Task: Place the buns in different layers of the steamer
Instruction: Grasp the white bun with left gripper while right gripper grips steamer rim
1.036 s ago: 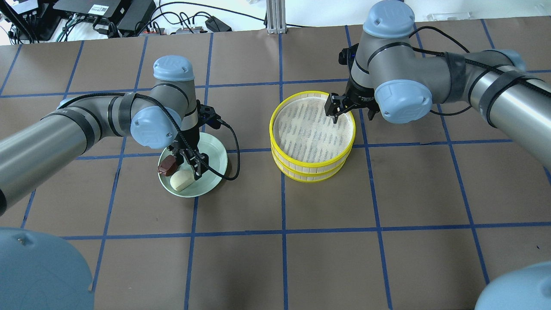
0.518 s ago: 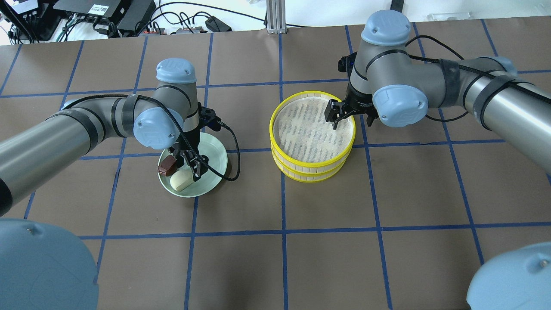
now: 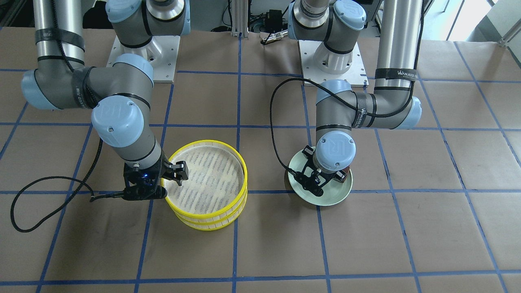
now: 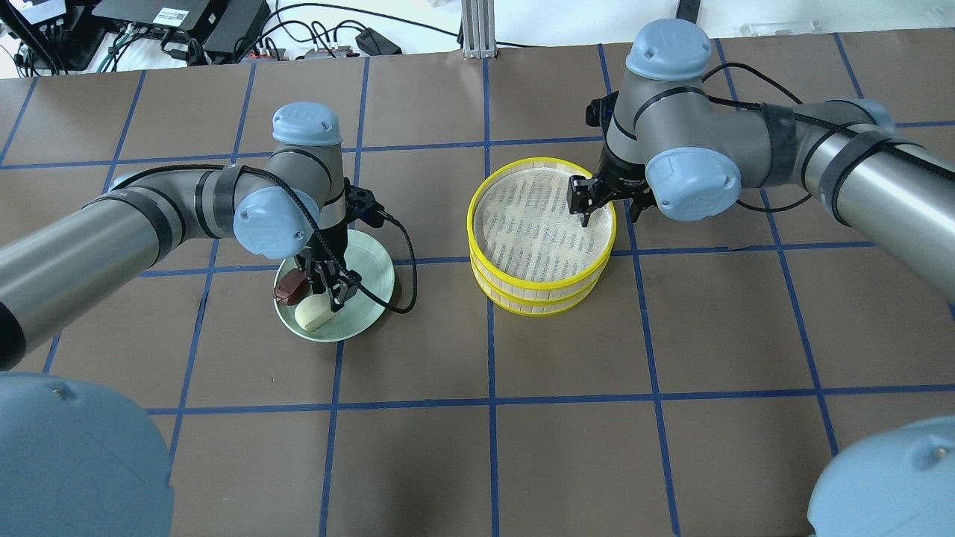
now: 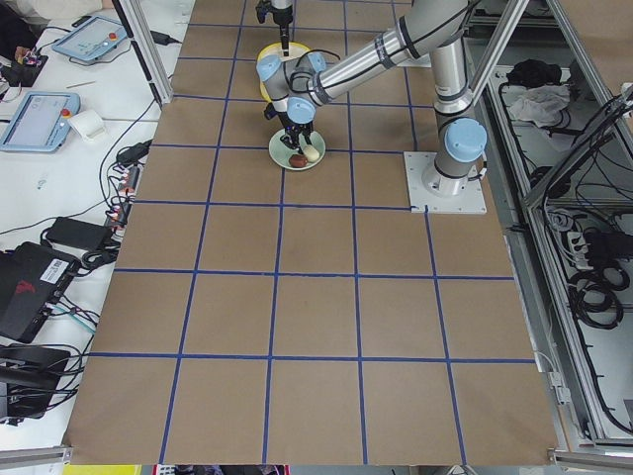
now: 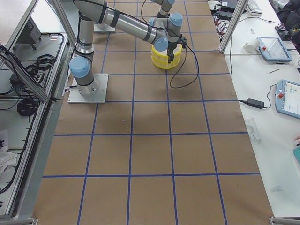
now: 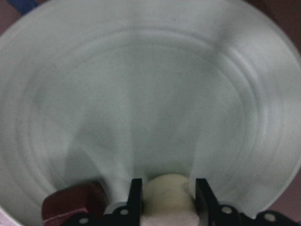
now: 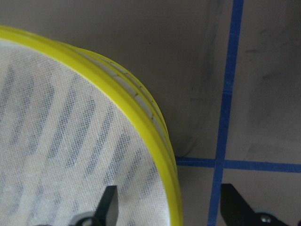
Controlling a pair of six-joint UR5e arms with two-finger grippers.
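The cream-white bun (image 4: 313, 318) and the dark reddish-brown bun (image 4: 291, 286) lie on the pale green plate (image 4: 373, 276). My left gripper (image 4: 330, 298) is low over the plate. In the left wrist view its fingers (image 7: 135, 193) press both sides of the cream-white bun (image 7: 167, 193), with the brown bun (image 7: 70, 205) to the left. The two-layer steamer (image 4: 477, 246) stands stacked, its top layer empty. My right gripper (image 4: 608, 211) is open and straddles the steamer's yellow rim (image 8: 141, 127), one finger inside and one outside.
A black cable (image 4: 403, 253) loops from the left wrist beside the plate. Another cable (image 3: 40, 203) trails from the right wrist across the brown, blue-taped table. Electronics and cables lie along the far edge (image 4: 186, 30).
My left gripper's fingers have narrowed onto the cream-white bun. My right gripper has shifted slightly toward the steamer's right rim and lowered over it.
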